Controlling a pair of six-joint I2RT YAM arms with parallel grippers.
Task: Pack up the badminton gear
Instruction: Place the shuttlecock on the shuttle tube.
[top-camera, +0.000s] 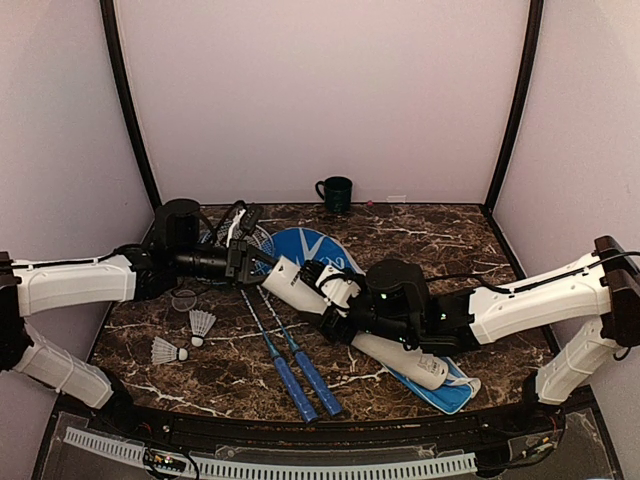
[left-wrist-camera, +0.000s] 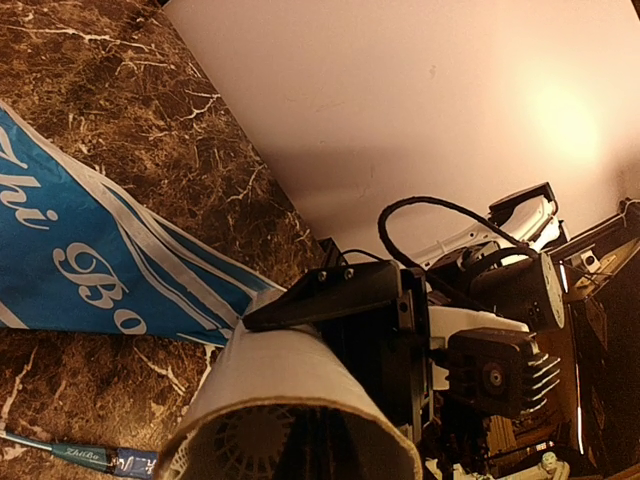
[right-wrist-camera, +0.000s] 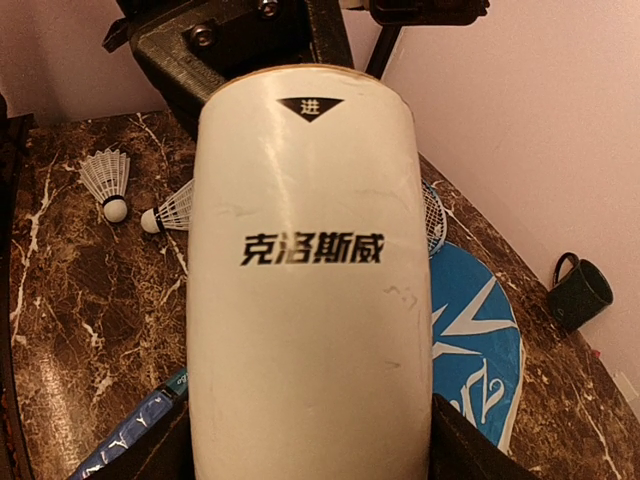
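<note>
The long white tube (top-camera: 385, 345) lies slanted above the blue racket cover (top-camera: 310, 247), and my right gripper (top-camera: 338, 318) holds its middle, jaws spread wide on either side (right-wrist-camera: 310, 445). Its open mouth (left-wrist-camera: 290, 425) faces my left gripper (top-camera: 258, 264), which is shut with its dark fingertips at the opening. A pale round ribbed shape sits deep inside; I cannot tell what it is. Two blue-handled rackets (top-camera: 300, 385) lie side by side in front. Two white shuttlecocks (top-camera: 200, 323) (top-camera: 168, 351) rest on the table to the left.
A dark green mug (top-camera: 335, 192) stands at the back wall. A small clear round lid (top-camera: 184, 298) lies near the left arm. The marble table (top-camera: 440, 240) is walled at back and sides, with a black rail along its front edge.
</note>
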